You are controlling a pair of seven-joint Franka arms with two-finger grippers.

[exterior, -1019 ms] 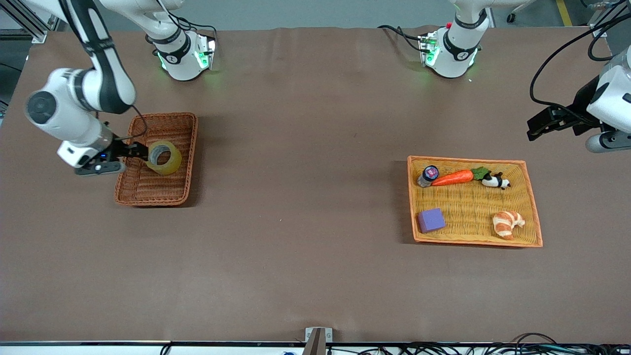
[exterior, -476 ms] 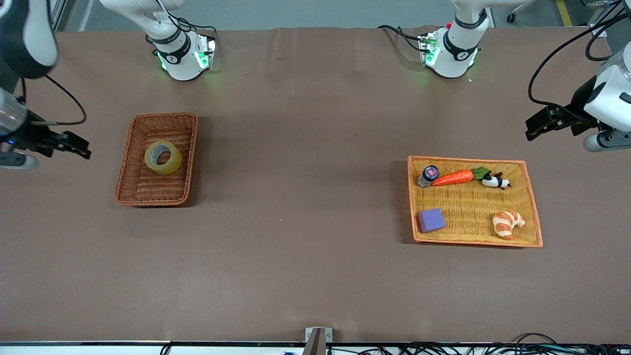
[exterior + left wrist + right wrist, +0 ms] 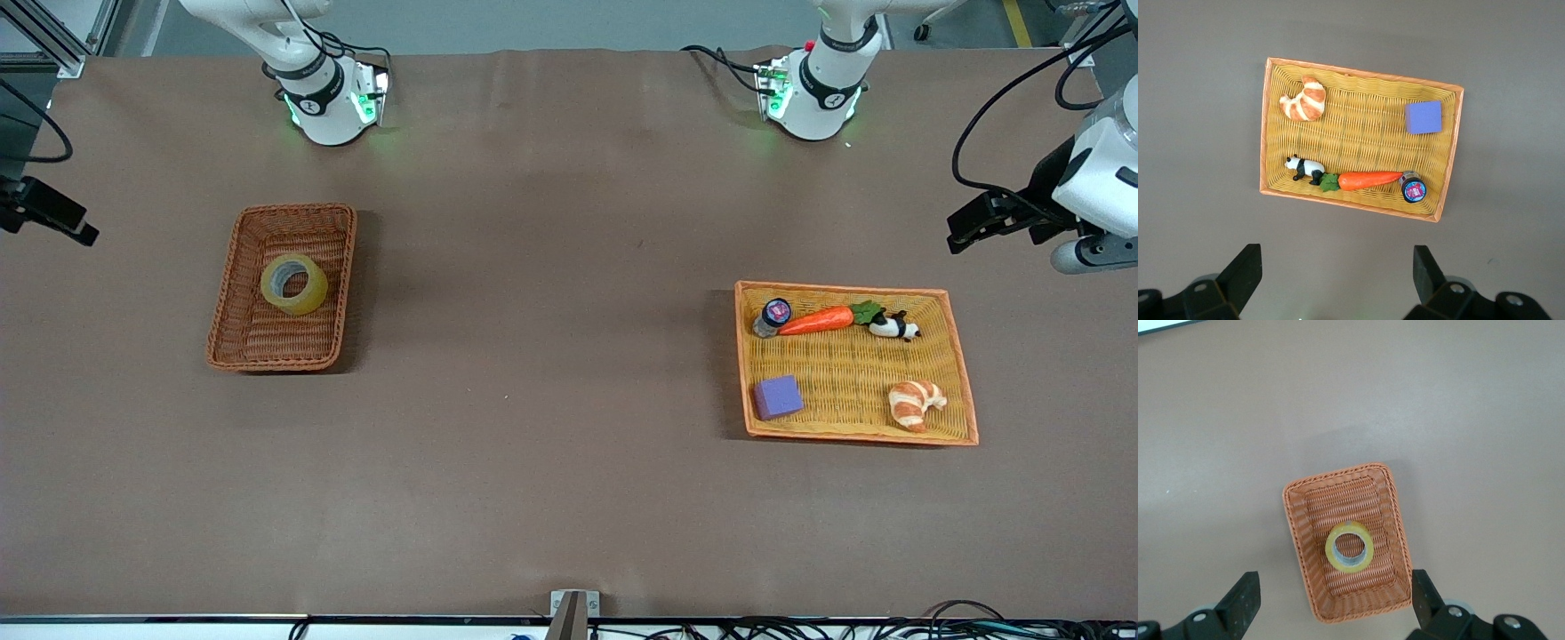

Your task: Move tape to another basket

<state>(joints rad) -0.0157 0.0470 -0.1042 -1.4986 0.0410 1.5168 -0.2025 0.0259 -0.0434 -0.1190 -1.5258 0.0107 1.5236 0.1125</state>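
The tape (image 3: 1349,547) lies flat inside the reddish-brown wicker basket (image 3: 1298,535), below the right pincer's (image 3: 1335,603) wide-spread fingers (image 3: 1243,600).

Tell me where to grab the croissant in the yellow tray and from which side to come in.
Grip the croissant across its thick middle, coming straight down from above. It lies flat on the yellow tray with bare weave all round, the purple block and panda well apart, so fingers probably fit on both flanks. Its curved tips taper and would likely slip. The left pincer, open, is the closer one.
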